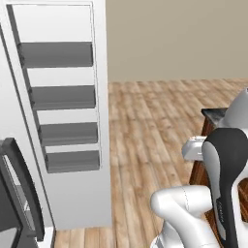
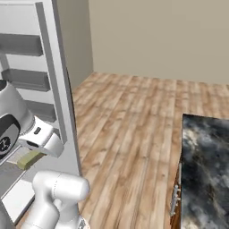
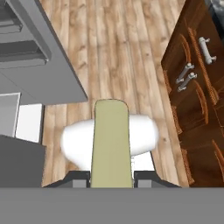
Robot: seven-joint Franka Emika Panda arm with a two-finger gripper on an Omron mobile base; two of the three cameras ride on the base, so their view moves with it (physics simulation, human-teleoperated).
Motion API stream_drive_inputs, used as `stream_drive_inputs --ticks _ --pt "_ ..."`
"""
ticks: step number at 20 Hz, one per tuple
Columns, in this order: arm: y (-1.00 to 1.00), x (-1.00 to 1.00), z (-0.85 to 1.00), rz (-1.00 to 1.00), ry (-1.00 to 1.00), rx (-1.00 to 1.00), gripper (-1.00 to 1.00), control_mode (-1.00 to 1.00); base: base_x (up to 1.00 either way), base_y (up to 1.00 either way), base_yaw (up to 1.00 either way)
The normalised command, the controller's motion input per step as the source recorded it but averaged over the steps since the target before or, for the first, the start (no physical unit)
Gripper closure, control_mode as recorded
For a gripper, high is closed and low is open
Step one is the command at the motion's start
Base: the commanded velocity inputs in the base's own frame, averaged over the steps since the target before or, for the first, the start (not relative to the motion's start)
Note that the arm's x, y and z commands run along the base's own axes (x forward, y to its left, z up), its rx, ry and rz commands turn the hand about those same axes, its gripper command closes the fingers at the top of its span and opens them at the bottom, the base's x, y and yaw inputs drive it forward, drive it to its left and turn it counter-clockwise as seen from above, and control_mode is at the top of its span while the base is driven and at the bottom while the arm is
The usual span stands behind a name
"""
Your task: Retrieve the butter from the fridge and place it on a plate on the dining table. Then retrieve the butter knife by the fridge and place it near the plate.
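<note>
My gripper (image 3: pixel 111 176) is pinching the butter (image 3: pixel 110 142), a pale yellow-olive rectangular stick with a smooth matte face and rounded top corners. In the hand view the stick rises straight up from between the two small dark fingertips (image 3: pixel 78 178), which press on its long sides. It looks intact, with flat, clean edges and an even colour. In the right base view I see the same stick (image 2: pixel 29 159) poking out below the white wrist, held in the air just in front of the open fridge door.

Under the stick in the hand view lies the floor (image 3: pixel 113 52), light brown wooden planks with visible grain running lengthwise.

To one side stands the fridge (image 1: pixel 60 106), tall, light grey and smooth; its open door carries four darker grey rectangular shelf bins stacked one above the other. A dark grey curved handle (image 1: pixel 22 181) shows at the lower left of the left base view.

On the other side I see reddish-brown wooden cabinet doors (image 3: pixel 197 105) with arched panels and small metallic bar handles (image 3: pixel 186 75). In the right base view a black-and-grey marbled countertop (image 2: pixel 206 170) sits above that wood, glossy and mottled, well apart from the butter. A plain beige wall (image 2: pixel 156 36) closes the room behind.
</note>
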Motion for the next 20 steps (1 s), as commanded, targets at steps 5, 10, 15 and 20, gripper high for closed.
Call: stream_drive_inputs --ticks 5,10,15,20 --pt "0.0 0.0 0.0 0.0 0.0 0.0 1.0 1.0 0.0 -0.09 -0.37" --pt "0.0 0.0 0.0 0.0 0.0 0.0 1.0 1.0 0.0 -0.28 -0.17" --pt "0.0 0.0 0.0 0.0 0.0 0.0 1.0 1.0 0.0 -0.37 -0.02" --pt "0.0 0.0 0.0 0.0 0.0 0.0 1.0 1.0 0.04 -0.35 0.0"
